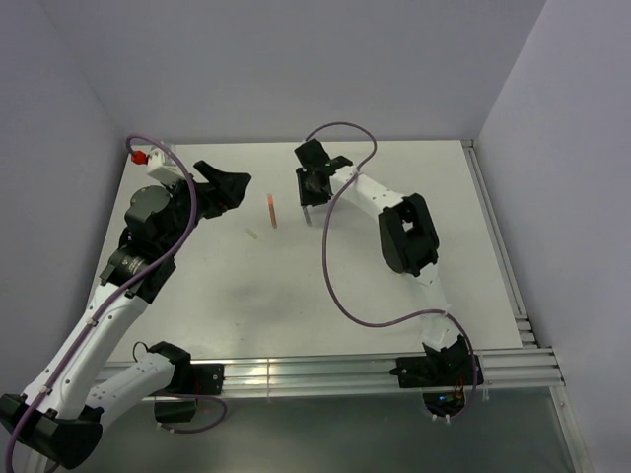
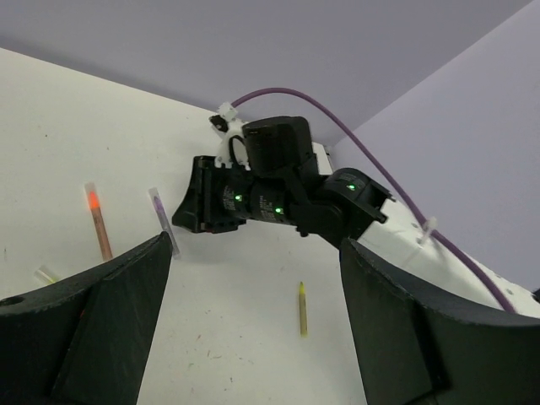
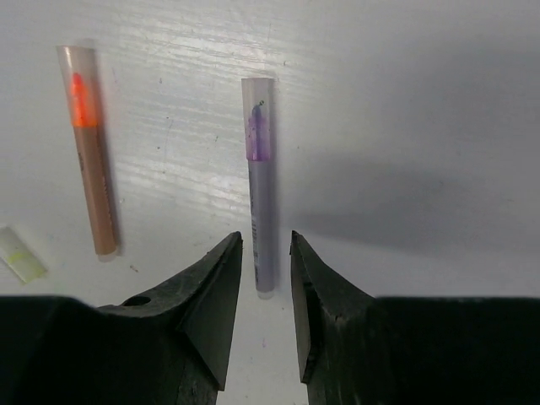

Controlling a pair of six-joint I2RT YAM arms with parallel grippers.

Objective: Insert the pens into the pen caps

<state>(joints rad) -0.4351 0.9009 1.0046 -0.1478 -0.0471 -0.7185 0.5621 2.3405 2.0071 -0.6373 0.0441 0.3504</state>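
Orange pen (image 3: 91, 160) and purple pen (image 3: 261, 194) look capped already, lying side by side on the table (image 3: 422, 84), right gripper (image 3: 265, 245) barely parted over the purple one's tail, left gripper (image 2: 253, 253) wide open and empty, so next is probably fetching the yellow-green pen (image 2: 301, 309) and its loose cap (image 2: 46, 274).

Top view looks down from behind; right wrist view sits low, close, left one higher, farther off — all share the orange pen (image 3: 91, 160).

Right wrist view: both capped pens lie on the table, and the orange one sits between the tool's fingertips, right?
No. The right wrist view shows the end of the purple pen between the fingertips of the right tool; the orange pen lies apart, off to its side.
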